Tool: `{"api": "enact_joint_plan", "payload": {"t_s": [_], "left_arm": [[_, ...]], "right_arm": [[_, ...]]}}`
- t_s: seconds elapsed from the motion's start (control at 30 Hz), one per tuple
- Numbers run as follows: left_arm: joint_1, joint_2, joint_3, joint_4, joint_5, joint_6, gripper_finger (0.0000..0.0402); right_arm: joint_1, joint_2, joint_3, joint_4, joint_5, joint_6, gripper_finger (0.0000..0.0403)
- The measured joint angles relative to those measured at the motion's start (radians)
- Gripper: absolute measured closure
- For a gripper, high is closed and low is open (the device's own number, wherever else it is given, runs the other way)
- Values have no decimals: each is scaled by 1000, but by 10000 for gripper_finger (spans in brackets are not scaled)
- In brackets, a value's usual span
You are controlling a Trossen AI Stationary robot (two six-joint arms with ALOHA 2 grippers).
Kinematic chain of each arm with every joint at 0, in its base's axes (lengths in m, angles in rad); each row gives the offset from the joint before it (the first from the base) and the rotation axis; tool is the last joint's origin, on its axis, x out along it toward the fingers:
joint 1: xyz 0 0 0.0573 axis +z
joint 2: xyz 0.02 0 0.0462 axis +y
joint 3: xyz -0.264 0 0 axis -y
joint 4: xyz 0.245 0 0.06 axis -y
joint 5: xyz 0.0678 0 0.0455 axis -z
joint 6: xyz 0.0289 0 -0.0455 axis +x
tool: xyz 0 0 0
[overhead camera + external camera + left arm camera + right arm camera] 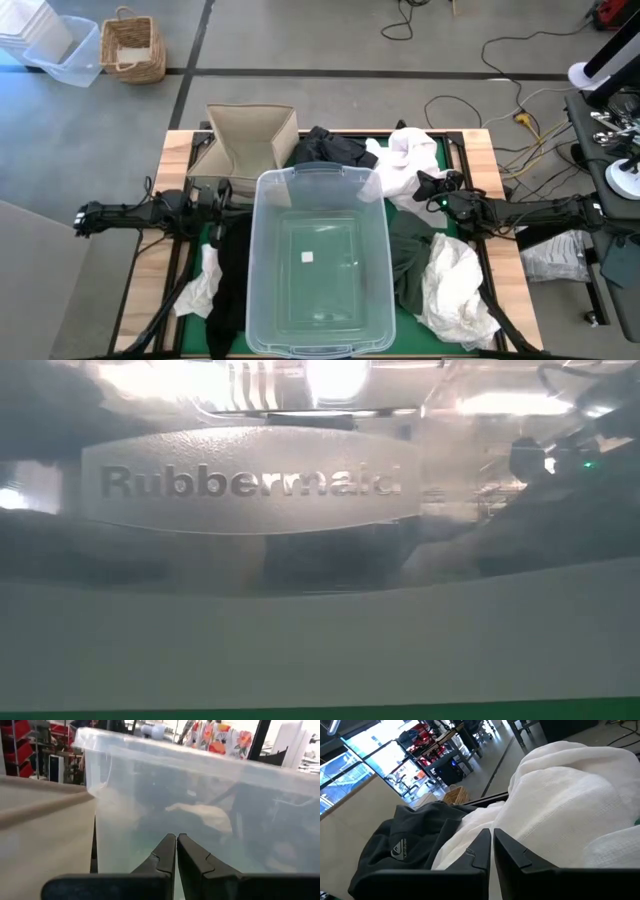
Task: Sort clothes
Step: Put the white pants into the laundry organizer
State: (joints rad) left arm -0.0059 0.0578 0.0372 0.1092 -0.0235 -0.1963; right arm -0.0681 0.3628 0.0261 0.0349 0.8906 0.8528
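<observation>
Clear tub (318,265) fills the table's centre and near edge. Left gripper (222,192) at nine o'clock of it, jaws pressed together, empty. Right gripper (425,187) at two o'clock, jaws pressed together over the white garment (400,165). More clothes (452,285) lie at four o'clock; beige box (250,138) at eleven.

Grey floor (300,40) with cables (500,60) and wicker basket (135,45).

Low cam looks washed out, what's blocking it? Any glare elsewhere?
Low view: the tub wall fills the frame, hazy, ceiling lights flaring along the top. Left wrist view: scene blurred through the tub. High view: evenly lit, no glare. Right wrist view: windows glaring at the upper left.
</observation>
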Motion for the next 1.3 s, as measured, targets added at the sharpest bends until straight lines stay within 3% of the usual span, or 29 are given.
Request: {"api": "enact_joint_plan", "payload": {"t_s": [0.33,0.97,1.3], "left_arm": [[0,0,35,36,16,-28,401],[0,0,294,-22,14,-23,401],[0,0,442,-89,10,-23,401]], "right_arm": [[0,0,0,0,0,1,390],[0,0,0,0,0,18,390],[0,0,0,48,0,-50,390]]}}
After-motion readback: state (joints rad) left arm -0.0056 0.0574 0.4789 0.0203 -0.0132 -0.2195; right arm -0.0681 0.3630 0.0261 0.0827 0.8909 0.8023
